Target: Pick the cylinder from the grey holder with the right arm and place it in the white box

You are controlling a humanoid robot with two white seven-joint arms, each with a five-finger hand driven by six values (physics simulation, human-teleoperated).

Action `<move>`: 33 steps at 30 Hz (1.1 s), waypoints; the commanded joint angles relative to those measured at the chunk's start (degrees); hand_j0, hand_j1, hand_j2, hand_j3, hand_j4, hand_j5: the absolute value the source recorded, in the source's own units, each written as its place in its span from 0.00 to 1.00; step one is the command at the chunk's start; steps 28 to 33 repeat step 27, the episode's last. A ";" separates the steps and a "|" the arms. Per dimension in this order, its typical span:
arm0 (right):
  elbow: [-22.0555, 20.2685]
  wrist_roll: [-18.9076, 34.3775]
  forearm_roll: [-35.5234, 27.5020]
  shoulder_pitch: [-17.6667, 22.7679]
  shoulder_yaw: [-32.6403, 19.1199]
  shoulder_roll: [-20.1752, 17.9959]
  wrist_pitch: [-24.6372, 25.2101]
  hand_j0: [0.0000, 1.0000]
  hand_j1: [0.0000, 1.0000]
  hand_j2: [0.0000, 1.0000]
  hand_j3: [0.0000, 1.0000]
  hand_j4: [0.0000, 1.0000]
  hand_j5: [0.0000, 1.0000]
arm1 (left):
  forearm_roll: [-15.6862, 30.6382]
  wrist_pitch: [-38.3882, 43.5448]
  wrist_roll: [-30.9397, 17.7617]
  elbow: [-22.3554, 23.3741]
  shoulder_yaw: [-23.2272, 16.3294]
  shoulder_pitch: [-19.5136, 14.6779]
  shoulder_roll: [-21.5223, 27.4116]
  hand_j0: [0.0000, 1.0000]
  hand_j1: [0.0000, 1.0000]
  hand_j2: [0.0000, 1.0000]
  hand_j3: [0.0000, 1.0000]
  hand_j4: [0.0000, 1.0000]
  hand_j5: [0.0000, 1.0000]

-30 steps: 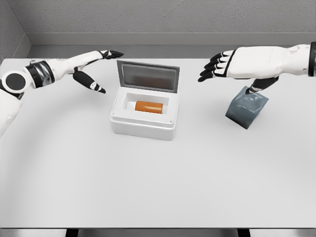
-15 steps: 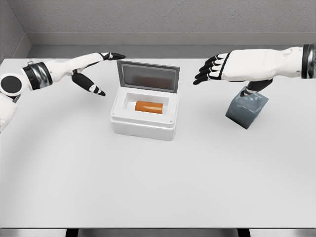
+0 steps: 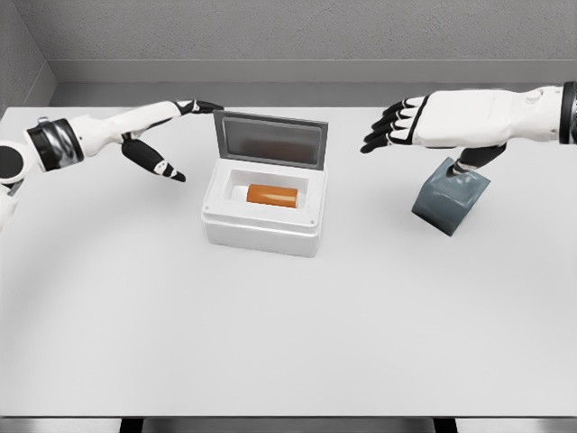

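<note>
An orange cylinder (image 3: 271, 195) lies on its side inside the white box (image 3: 261, 230), whose grey lid (image 3: 270, 140) stands raised at the back. The grey holder (image 3: 450, 200) sits tilted on the table to the right, with nothing in it. My right hand (image 3: 389, 125) hovers above and left of the holder, fingers spread and holding nothing. My left hand (image 3: 171, 135) reaches in from the left, fingers spread, with the fingertips (image 3: 212, 106) at the lid's upper left corner; I cannot tell if they touch it.
The white table (image 3: 288, 334) stretches wide in front of the box. A grey wall (image 3: 288, 36) runs behind the table's far edge.
My left arm has slid left and slightly down while its fingertips stay near the lid corner. The right hand first drifted left, then came back to the right. Box and cylinder have not moved.
</note>
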 commanded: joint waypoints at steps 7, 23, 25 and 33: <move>0.98 -0.03 -0.31 0.00 -0.06 0.40 0.13 1.00 1.00 1.00 1.00 1.00 1.00 | 1.27 -0.08 0.02 -2.53 0.15 0.61 1.46 1.00 1.00 1.00 1.00 1.00 1.00; 1.24 -0.11 -0.31 0.09 -0.06 0.22 0.13 1.00 1.00 1.00 1.00 1.00 1.00 | 13.92 -0.08 0.02 -1.57 0.86 4.66 10.34 1.00 1.00 1.00 1.00 1.00 1.00; 1.24 -0.29 -0.31 0.18 0.03 0.22 0.13 1.00 1.00 1.00 1.00 1.00 1.00 | 14.19 -0.08 0.02 -1.48 0.86 4.66 11.48 1.00 1.00 1.00 1.00 1.00 1.00; 1.24 -0.29 -0.31 0.26 0.03 0.22 0.13 1.00 1.00 1.00 1.00 1.00 1.00 | 14.19 -0.08 0.02 -1.48 0.86 4.75 11.48 1.00 1.00 1.00 1.00 1.00 1.00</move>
